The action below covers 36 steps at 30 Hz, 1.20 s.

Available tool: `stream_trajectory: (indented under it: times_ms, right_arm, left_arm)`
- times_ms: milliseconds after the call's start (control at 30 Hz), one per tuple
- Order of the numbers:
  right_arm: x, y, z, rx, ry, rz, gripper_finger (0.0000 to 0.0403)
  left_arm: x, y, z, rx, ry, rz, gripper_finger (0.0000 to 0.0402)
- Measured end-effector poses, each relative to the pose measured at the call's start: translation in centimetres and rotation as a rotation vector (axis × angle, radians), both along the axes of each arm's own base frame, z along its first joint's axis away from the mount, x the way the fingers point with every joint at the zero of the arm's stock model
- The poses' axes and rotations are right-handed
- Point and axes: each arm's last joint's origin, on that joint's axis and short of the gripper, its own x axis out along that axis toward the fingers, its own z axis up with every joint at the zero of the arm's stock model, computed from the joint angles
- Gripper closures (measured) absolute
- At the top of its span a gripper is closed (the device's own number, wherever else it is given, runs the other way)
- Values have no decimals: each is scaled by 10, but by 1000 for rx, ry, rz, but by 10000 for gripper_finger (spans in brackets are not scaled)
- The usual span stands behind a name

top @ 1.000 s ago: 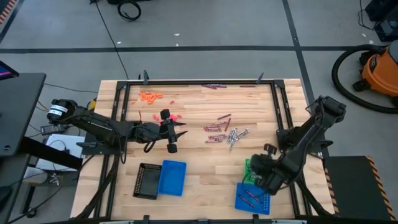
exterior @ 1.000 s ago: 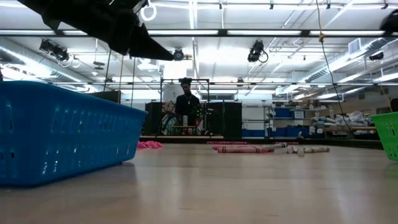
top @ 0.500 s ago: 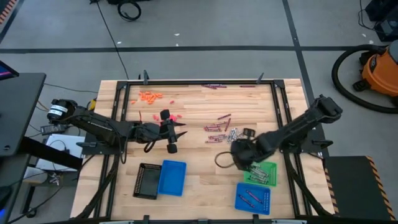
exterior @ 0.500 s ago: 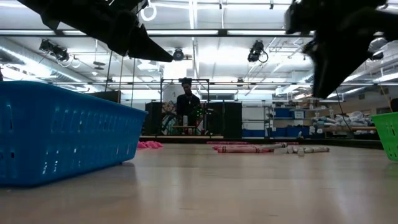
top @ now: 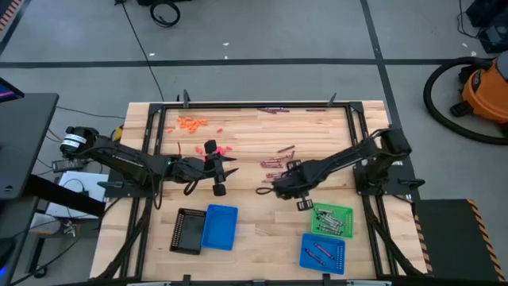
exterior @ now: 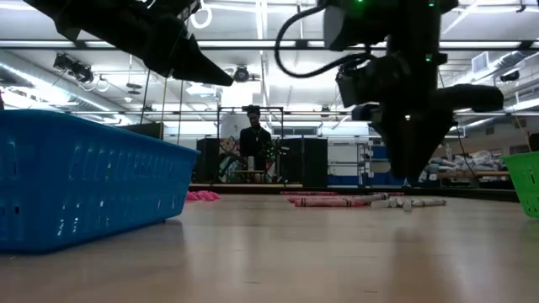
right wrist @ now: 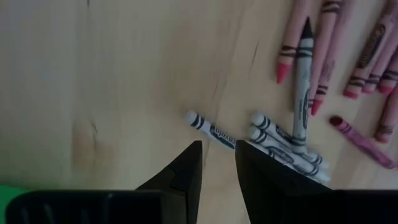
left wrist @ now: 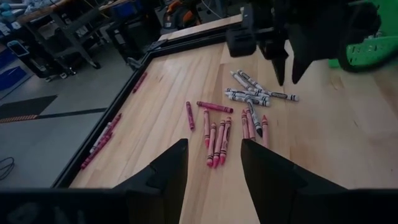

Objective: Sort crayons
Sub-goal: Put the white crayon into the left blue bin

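Above silver crayons [right wrist: 283, 142], right tool [right wrist: 217, 163].

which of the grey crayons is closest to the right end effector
The lone grey crayon lying apart from the grey pile. It sits just ahead of the right end effector; the other grey ones are bunched farther off by the pink crayons.

A big workshop or lab hall: bare grey floor [top: 262, 40] marked with tape lines, an orange shop vacuum [top: 486, 89], ceiling strip lights [exterior: 253, 44], shelves of blue bins [exterior: 392, 153], a person [exterior: 253, 143] behind the wooden counter [top: 254, 208].
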Motion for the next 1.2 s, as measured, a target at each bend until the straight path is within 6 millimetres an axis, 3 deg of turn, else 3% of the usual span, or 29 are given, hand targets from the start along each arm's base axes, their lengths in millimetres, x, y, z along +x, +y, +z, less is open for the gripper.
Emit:
stream_trajectory:
  times_ms: [200,500,733,933,1100,1200]
  right_arm:
    - [10,-2,-7,-25,107,123,298]
    - [8,-4,-16,-12,127,253,298]
    - [8,-10,-26,32,102,293,300]
    - [4,-12,-34,80,90,291,336]
    - [4,-12,-36,84,70,266,382]
    - [6,-12,-35,83,53,252,385]
  left_arm:
    - [-7,1,-4,4,87,3,241]
    - [-40,7,22,-27,65,20,241]
    - [-46,8,27,-56,42,29,241]
    - [-48,2,29,-55,38,-3,241]
    - [-55,-10,44,-36,-23,-85,241]
    - [-57,-14,44,-31,-19,-106,241]
